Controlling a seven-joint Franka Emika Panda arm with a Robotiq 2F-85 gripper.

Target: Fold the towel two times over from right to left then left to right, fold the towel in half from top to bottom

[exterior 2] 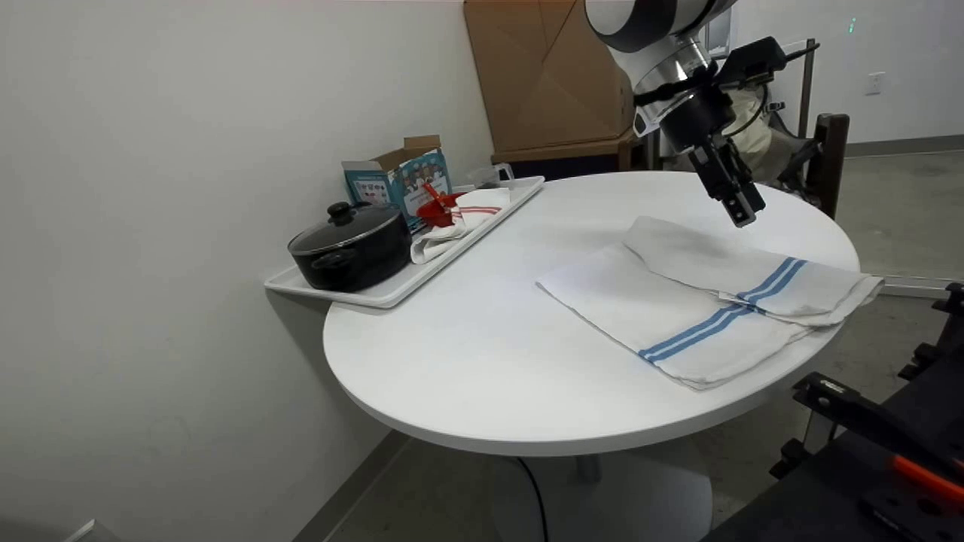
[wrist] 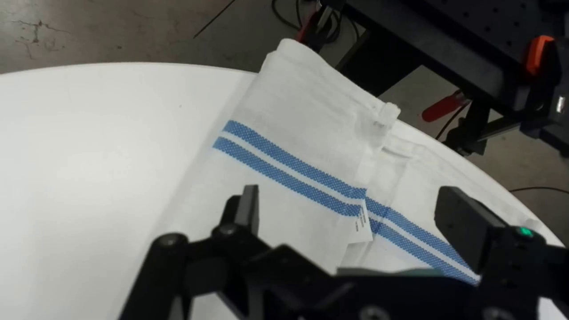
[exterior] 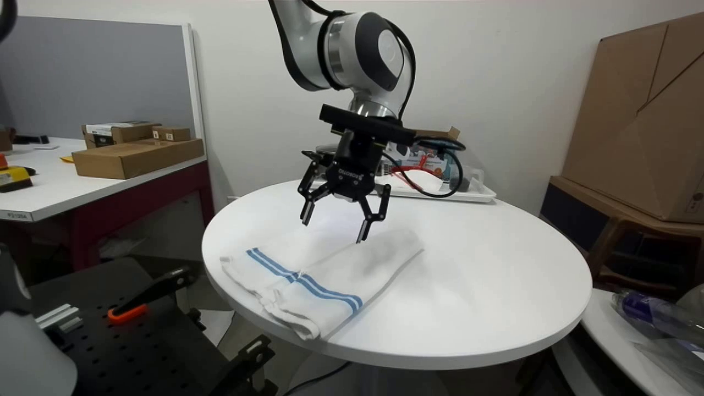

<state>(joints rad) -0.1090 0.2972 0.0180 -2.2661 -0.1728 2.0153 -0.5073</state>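
Gripper spread wide over the towel!
Fingers well apart, and there below them lies the towel on the table, a flap folded partway across it, a small tag showing at the blue stripes, one end jutting past the table's edge; well away from the gripper, in an exterior view, a pot sits on a tray.

Both exterior views look down across the round table; nearer, the wrist view overlooks the towel.
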